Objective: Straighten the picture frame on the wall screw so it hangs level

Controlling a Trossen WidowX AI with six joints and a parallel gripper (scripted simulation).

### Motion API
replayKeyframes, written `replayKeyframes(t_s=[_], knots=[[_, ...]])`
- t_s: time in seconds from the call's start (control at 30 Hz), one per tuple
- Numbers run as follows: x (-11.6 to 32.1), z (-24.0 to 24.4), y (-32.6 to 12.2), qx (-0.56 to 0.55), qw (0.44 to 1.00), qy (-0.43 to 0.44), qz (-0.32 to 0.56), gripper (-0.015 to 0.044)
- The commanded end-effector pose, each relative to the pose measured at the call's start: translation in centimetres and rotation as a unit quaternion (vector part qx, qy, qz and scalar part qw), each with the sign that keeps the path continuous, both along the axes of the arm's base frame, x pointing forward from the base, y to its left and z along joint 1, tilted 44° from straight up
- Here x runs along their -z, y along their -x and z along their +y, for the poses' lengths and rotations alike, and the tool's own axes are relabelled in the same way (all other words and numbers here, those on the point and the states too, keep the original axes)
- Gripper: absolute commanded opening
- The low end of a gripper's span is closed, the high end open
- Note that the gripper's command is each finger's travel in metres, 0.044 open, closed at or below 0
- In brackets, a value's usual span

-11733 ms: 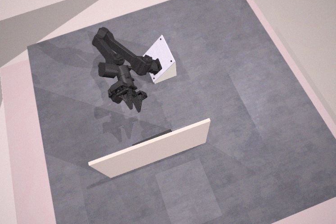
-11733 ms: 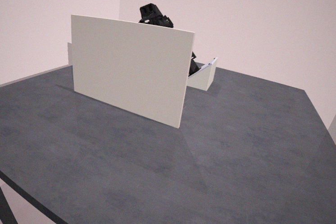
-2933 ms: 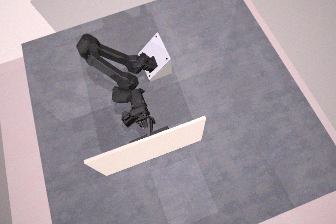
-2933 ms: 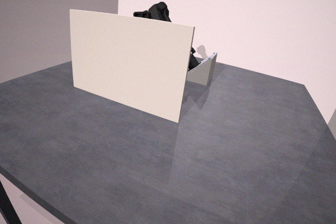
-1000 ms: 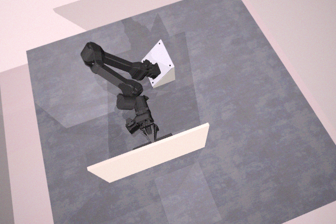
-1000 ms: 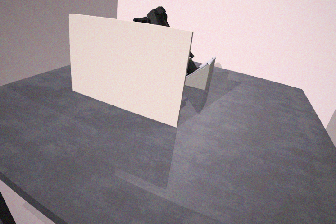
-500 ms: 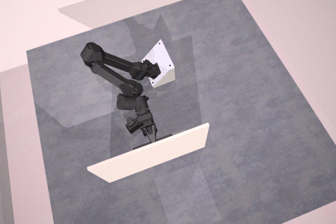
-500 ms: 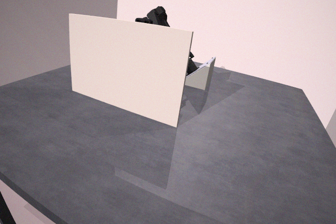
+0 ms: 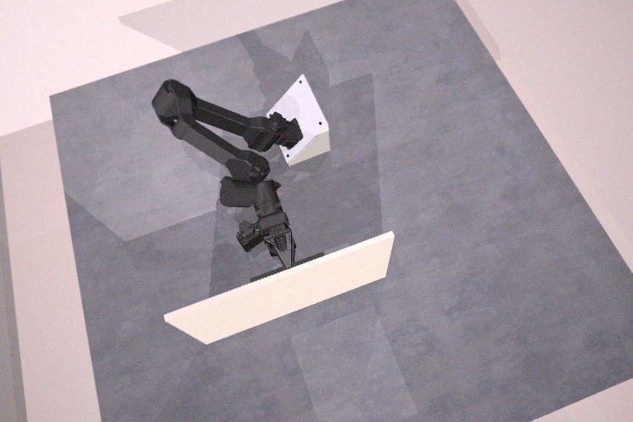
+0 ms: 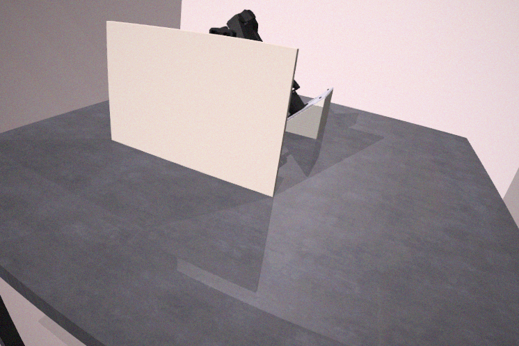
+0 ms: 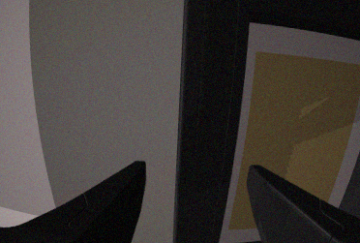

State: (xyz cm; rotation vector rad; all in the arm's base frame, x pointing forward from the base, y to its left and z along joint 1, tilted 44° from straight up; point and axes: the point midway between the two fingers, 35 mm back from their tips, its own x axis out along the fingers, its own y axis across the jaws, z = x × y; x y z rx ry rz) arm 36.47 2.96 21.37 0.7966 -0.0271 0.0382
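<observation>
"Where was the frame [image 9: 260, 275] [image 11: 205, 117]?"

"On the wall panel's [image 9: 301, 294] [image 10: 197, 102] near face, its side bar between my parted fingertips [image 9: 290, 266], ungripped."

"How did I best let go?"

"By backing straight out, I judged, brushing neither side, then checking level."

Jointed matte-black metal arm [image 9: 220, 114] [image 10: 245, 25], folded in sharp bend above grey rectangular worktop [image 9: 485, 202] [image 10: 377, 228]. In top view, bulky black elbow [image 9: 173, 99] juts toward worktop's upper-left corner; second link doubles back toward worktop's middle. Stubby black cylindrical wrist [image 9: 267, 198] points toward worktop's lower edge. Black two-fingered claw [image 9: 289, 264] [image 11: 196, 173] ahead of wrist, partly open, tapered fingertips well apart in wrist view. Exterior view: arm mostly hidden.
</observation>
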Motion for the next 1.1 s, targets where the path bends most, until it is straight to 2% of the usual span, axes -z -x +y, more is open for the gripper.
replayKeyframes(t_s=[0.0,0.47,0.67,0.73,0.9,1.07], knots=[[0.0,0.0,0.1,0.000,1.000,-0.003,0.000,0.0260],[0.2,-0.4,9.2,-0.006,0.998,-0.059,0.003,0.0260],[0.6,-0.5,10.0,-0.007,0.998,-0.065,0.004,0.0260],[-0.9,-0.1,9.6,-0.009,0.997,-0.079,-0.001,0.0260],[-5.6,0.9,12.1,-0.012,0.977,-0.211,0.010,0.0260],[-5.8,0.9,12.3,-0.012,0.976,-0.216,0.010,0.0260]])
